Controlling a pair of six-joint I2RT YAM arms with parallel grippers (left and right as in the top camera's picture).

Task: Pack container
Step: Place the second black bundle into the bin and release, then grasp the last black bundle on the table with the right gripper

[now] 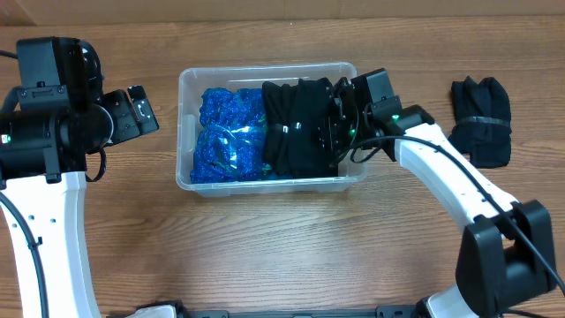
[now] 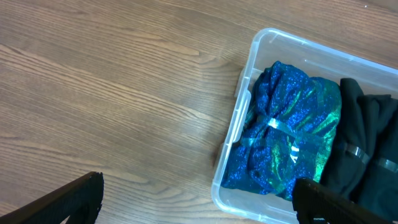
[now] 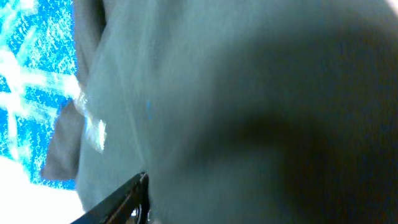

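Right claw (image 1: 333, 124) | against black bundle (image 1: 296, 132) | inside container (image 1: 184, 132)

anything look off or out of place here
One black bundle lies on the table right of the container, not packed. Nothing looks spilled or damaged.

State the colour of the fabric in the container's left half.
Glittery blue-green fabric; left wrist view shows it best.
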